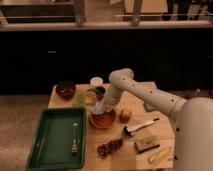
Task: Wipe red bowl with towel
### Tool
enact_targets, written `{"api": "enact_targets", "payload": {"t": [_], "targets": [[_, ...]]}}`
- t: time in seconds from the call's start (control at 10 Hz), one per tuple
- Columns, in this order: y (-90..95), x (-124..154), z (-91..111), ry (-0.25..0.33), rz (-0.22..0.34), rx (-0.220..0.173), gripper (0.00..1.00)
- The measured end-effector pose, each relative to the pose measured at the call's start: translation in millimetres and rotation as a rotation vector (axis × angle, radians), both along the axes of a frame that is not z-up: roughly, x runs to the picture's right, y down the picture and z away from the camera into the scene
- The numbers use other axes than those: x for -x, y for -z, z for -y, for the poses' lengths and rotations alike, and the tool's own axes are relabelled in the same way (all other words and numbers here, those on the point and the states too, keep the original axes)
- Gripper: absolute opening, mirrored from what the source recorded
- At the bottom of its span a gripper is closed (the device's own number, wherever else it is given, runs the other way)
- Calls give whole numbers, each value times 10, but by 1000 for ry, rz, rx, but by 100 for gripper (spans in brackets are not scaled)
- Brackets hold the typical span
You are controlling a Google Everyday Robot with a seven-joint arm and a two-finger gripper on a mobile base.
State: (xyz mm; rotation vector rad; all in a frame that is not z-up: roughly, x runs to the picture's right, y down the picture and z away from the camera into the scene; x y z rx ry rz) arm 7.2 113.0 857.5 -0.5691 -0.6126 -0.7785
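Grapes (pixel 109 148) and sponge (pixel 146 144) lie nearest on the table (pixel 125 159), tray (pixel 55 140) to one side. Mid-table, the arm bends down from its elbow, gripper (pixel 103 107) pinching the towel (pixel 101 108) over the red bowl (pixel 102 120). Farther back sits a dark bowl (pixel 65 89).

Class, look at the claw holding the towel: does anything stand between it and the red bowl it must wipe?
Nothing visible does. The claw hangs over the red bowl's rim with the towel directly above the bowl's inside.
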Motion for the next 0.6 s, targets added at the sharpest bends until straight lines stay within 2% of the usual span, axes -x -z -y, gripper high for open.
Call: {"api": "enact_targets", "payload": {"t": [0.6], "targets": [[195, 134, -245, 87, 21, 62, 1]]}}
